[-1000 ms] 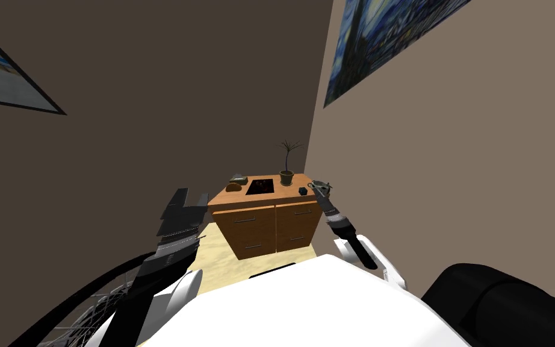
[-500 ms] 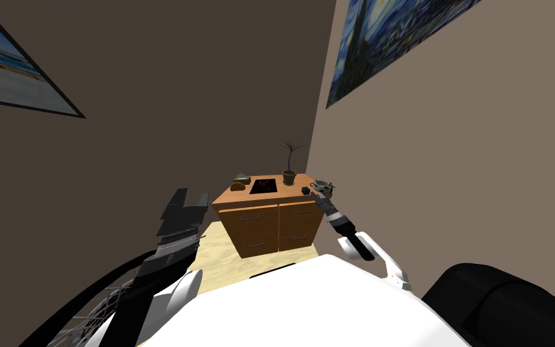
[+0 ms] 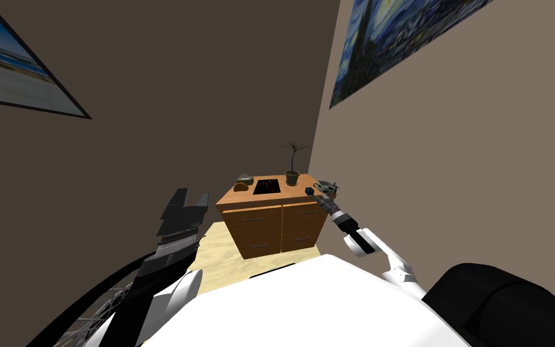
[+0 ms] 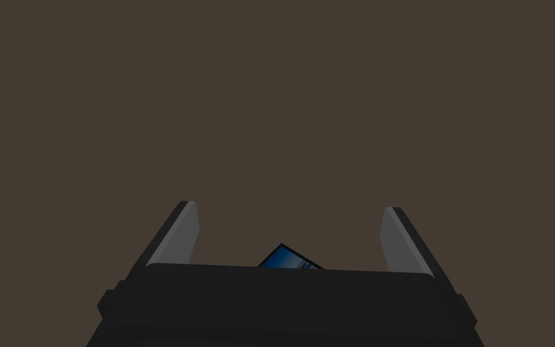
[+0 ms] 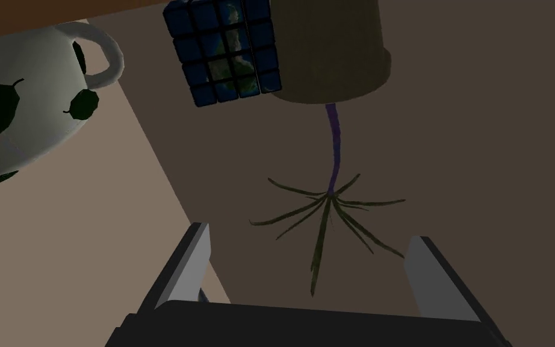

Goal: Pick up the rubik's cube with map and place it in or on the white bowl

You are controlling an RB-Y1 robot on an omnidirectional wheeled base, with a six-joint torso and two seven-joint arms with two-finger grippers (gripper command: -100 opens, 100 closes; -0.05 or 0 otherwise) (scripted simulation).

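Our right gripper (image 5: 309, 235) hangs with its two fingers spread wide and nothing between them, reaching toward the right end of the wooden cabinet (image 3: 267, 226). Ahead of those fingers and clear of them, the rubik's cube (image 5: 225, 51) sits on the cabinet top, its dark blue tiles printed with a green map. We see it between the white bowl (image 5: 23, 120), which has a handle and dark leaf marks, and the brown plant pot (image 5: 330, 54). Our left gripper (image 4: 289, 208) is raised at our left side, fingers likewise apart and empty.
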